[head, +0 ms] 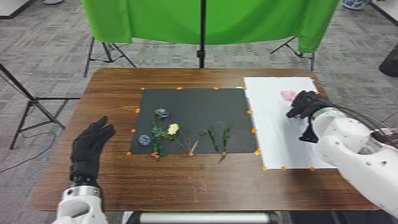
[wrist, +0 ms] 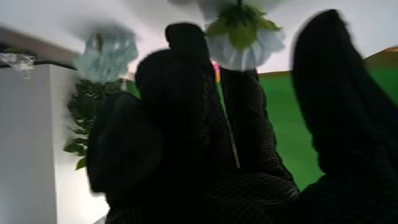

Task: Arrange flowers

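My right hand (head: 306,105) is over the white sheet (head: 280,125), beside a pink flower (head: 288,95). In the right wrist view, that hand (wrist: 191,135) is closing with curled fingers. A pale flower with green sepals (wrist: 244,42) is by the fingertips, and a pale teal flower (wrist: 107,55) with leafy greenery (wrist: 87,112) is beside the hand. My left hand (head: 91,145) is open at the table's left. On the dark mat (head: 200,100) lie a blue-green flower (head: 161,113), a cream flower (head: 173,128), a bluish flower (head: 144,140) and green stems (head: 226,137).
Orange markers line the edges of the mat and sheet on the brown table (head: 204,185). Behind the table hangs a green cloth (head: 160,20), with stands around it. Another black stand (head: 34,100) is at the left.
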`<state>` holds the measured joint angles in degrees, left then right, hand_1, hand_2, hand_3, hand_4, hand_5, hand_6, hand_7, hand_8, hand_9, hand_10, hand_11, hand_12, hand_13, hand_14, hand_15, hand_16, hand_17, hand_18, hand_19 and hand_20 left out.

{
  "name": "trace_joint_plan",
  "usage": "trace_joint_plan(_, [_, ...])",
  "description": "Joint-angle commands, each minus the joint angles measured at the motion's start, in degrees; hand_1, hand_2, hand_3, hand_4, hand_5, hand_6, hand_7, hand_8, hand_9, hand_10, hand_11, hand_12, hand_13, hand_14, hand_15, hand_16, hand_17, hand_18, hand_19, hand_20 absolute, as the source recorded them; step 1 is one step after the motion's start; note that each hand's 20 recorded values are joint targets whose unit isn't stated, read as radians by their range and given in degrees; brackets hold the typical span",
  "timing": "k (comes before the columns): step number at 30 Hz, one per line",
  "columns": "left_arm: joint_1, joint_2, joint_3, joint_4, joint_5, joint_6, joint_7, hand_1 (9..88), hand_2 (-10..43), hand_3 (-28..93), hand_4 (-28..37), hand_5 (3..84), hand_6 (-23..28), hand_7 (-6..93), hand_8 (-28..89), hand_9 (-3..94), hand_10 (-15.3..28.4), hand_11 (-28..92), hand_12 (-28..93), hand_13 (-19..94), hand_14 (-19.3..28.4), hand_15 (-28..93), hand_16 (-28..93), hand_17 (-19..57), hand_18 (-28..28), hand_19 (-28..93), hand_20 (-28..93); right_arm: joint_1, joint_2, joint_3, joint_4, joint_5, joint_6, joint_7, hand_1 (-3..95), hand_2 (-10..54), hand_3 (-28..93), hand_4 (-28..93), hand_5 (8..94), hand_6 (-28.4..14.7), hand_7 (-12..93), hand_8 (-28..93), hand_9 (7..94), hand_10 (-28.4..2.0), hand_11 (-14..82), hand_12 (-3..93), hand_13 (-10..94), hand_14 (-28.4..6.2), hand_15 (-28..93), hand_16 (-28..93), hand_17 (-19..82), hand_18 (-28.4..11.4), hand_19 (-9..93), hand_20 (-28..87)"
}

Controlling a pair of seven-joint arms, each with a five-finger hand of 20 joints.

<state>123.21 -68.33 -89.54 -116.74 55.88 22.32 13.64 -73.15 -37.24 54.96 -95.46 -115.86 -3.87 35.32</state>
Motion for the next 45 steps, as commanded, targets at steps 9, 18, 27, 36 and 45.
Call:
trace_joint_plan(9, [1.53, -0.88, 0.41, -0.23, -0.23, -0.17, -0.24, 26.0, 10.6, 63, -28.3, 44.7, 4.5, 11.8, -7, 44.5, 13.8, 18, 11, 33, 16.7, 22, -2, 6.2, 10.6, 9, 17, 6.59, 0.48, -7.21, -7.23, -4.84, 18.66, -6.89, 67.2, -9.5, 47, -12, 79.8, -0.9, 20, 15, 89.9, -9.6, 9.7, 42.8, 90, -2.0, 61, 36, 66, -10.8, 93, 59])
trace_joint_plan(18, [0.64, -0.98, 0.89, 0.08, -0.1, -0.69, -0.59, 25.9, 10.5, 64, -28.3, 44.7, 4.5, 11.8, -7, 44.5, 13.9, 18, 11, 33, 16.8, 22, -2, 6.2, 10.6, 9, 17, 19.37, -6.53, -24.31, -8.75, 1.74, 11.27, -14.12, 65.7, -9.5, 49, -13, 79.2, -0.6, 19, 16, 89.5, -9.5, 9.1, 43.0, 90, -1.6, 60, 36, 66, -10.3, 93, 60])
trace_joint_plan(27, [0.8, -1.09, 1.0, 0.23, -0.1, -1.1, -1.14, 26.0, 10.4, 64, -28.3, 44.8, 4.5, 11.9, -7, 44.5, 13.8, 18, 11, 33, 16.8, 22, -2, 6.2, 10.6, 9, 17, 19.24, -11.36, -31.4, -8.99, 2.66, 9.43, -15.16, 64.7, -9.5, 51, -13, 78.9, -0.6, 19, 16, 89.2, -9.5, 8.9, 42.8, 89, -1.7, 60, 37, 66, -10.1, 93, 59])
trace_joint_plan(36, [0.85, -1.23, 1.22, 0.28, -0.17, -1.17, -1.08, 26.0, 10.6, 64, -28.3, 44.7, 4.5, 11.7, -7, 44.5, 13.8, 18, 11, 33, 16.8, 22, -2, 6.2, 10.6, 9, 17, 18.5, -13.88, -32.36, -6.38, 2.57, 8.13, -14.08, 61.1, -9.5, 48, -13, 74.8, -1.4, 16, 13, 85.0, -9.9, 8.6, 40.9, 89, -2.1, 60, 37, 65, -10.6, 93, 60])
trace_joint_plan(45, [0.75, -1.13, 1.34, 0.39, -0.17, -1.41, -1.26, 26.1, 10.5, 64, -28.3, 44.8, 4.5, 11.9, -7, 44.6, 13.9, 18, 11, 33, 16.8, 22, -2, 6.2, 10.5, 9, 17, 18.35, -15.53, -31.98, -3.96, 1.57, 9.71, -13.56, 59.6, -9.5, 48, -13, 72.4, -1.2, 15, 11, 82.0, -10.6, 10.9, 38.8, 88, -2.3, 61, 37, 65, -10.8, 93, 60])
